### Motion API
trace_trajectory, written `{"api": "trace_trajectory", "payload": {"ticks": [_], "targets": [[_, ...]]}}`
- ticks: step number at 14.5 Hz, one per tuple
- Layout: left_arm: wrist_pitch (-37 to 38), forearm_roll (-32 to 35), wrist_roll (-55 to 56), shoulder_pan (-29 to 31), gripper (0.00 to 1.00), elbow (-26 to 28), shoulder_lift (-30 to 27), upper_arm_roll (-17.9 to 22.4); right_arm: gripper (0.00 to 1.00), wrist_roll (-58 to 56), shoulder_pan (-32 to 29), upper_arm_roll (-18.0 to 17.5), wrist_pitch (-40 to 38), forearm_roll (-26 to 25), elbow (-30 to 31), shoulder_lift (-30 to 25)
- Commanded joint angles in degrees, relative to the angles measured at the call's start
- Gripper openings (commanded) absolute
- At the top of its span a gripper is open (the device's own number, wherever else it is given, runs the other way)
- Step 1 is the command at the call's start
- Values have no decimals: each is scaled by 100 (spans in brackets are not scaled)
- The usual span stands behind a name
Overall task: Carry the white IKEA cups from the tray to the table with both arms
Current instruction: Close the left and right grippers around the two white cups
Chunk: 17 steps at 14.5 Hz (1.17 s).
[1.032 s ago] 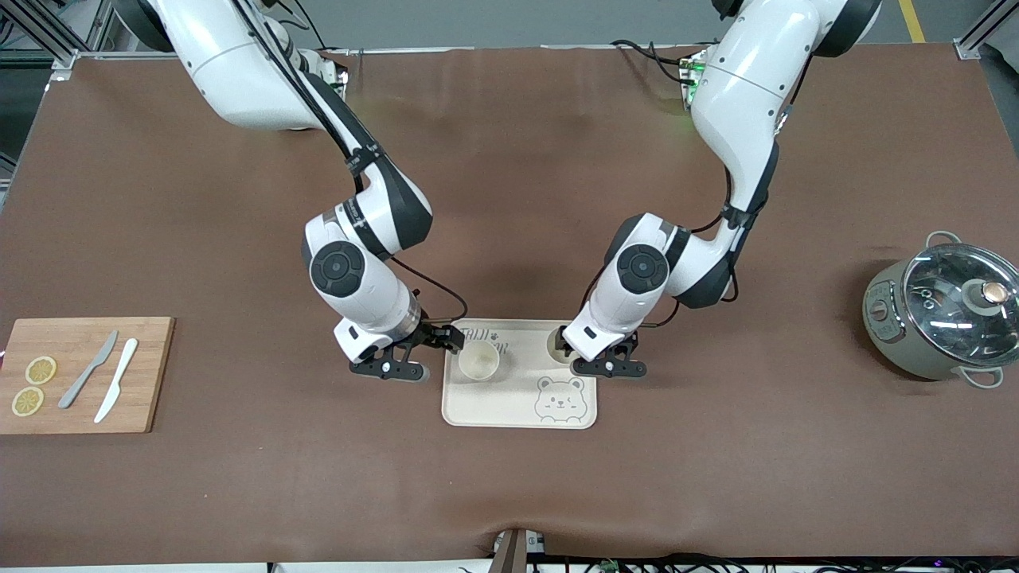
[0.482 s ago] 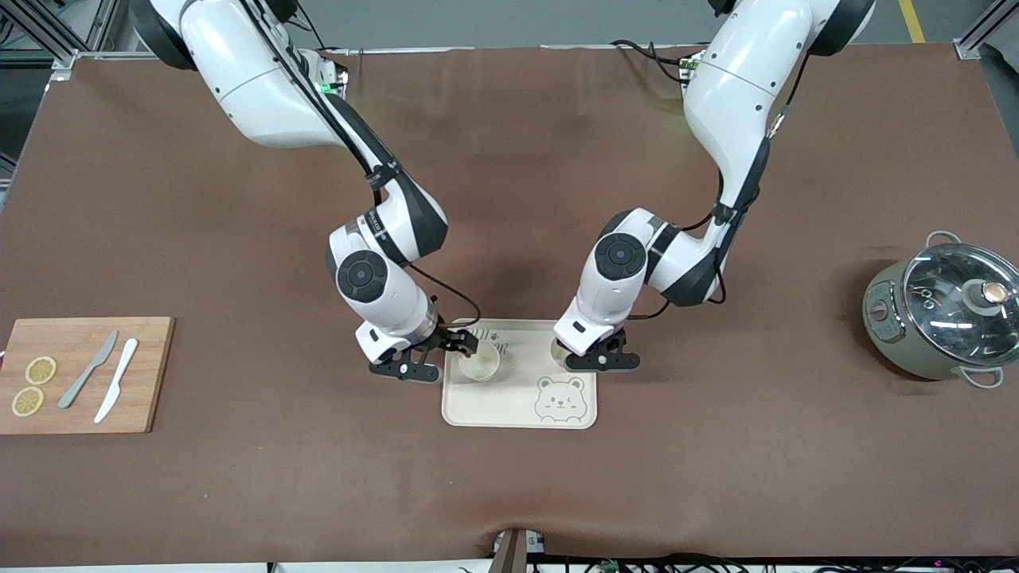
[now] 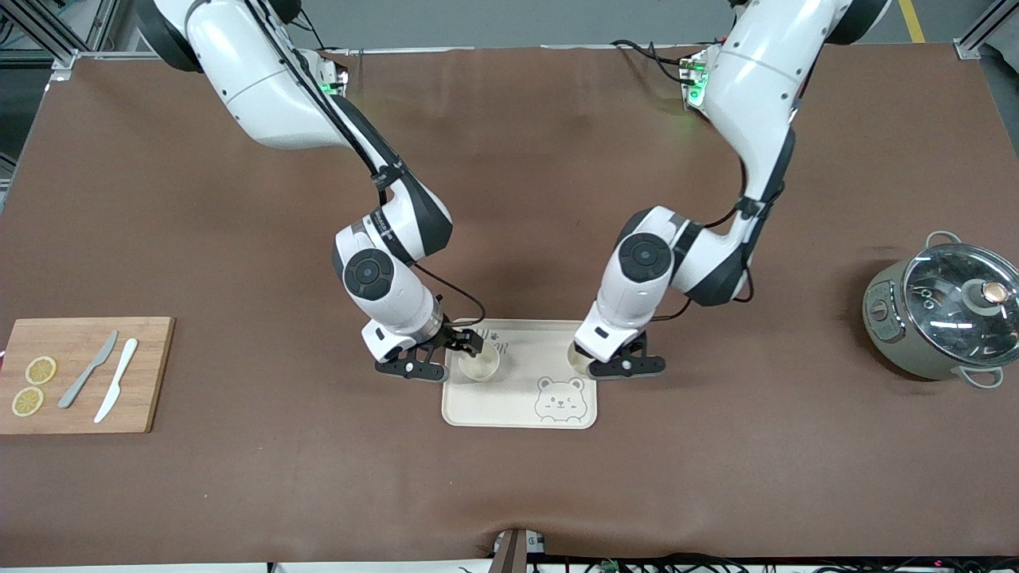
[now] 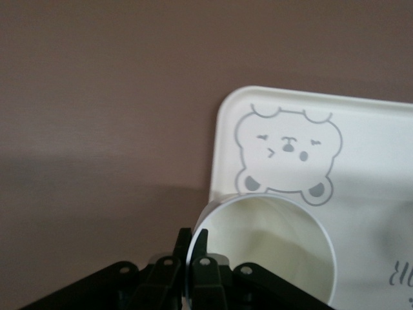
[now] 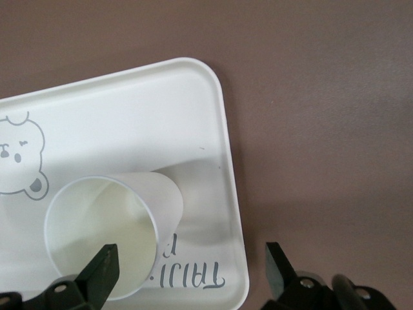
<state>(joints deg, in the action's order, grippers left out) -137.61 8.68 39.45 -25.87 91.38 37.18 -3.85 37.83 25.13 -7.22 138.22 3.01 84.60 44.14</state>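
A cream bear tray [image 3: 517, 398] lies mid-table. One white cup [image 3: 480, 364] stands upright on it at the end toward the right arm. My right gripper [image 3: 468, 344] is open at this cup. In the right wrist view the gripper [image 5: 190, 261] has one finger over the cup's [image 5: 110, 232] mouth and the other outside, over the tray's [image 5: 129, 116] edge. My left gripper [image 3: 591, 360] is shut on the rim of the second cup [image 3: 578, 363], at the tray's edge toward the left arm. The left wrist view shows the gripper [image 4: 193, 240] pinching the cup's [image 4: 271, 252] wall beside the printed bear [image 4: 287, 155].
A wooden cutting board [image 3: 151, 374] with two lemon slices [image 3: 33, 385], a grey knife [image 3: 87, 370] and a white knife [image 3: 116, 380] lies at the right arm's end. A grey pot with a glass lid [image 3: 939, 314] stands at the left arm's end.
My left gripper has closed on its cup at the tray's edge at the left arm's end. My right gripper has come down lower at the standing cup.
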Motion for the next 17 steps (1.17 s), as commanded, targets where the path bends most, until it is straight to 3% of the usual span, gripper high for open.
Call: {"api": "trace_trajectory", "payload": {"ticks": [1,4,12,14,17], "targets": [[750,-147,-102,379,0,618,-974,-290,100,163,114,62,108,-125,-128,156],[1368,-393,-682,1195,0,933,-1545,-896,100,163,167,97,108,-125,-180,209],[1133,-613,-2167,3358,0,2760,-2864,-2259,100,172,255,142,108,-117,-242,288],[581,-858,-2466,3571,0,3410,-3224,-2339,91,189,264,142,117,-117,-251,314],[-27,-1114,-2810,3580,0,4070,-3489,-2339,68,233,290,141,196,-117,-251,332]]}}
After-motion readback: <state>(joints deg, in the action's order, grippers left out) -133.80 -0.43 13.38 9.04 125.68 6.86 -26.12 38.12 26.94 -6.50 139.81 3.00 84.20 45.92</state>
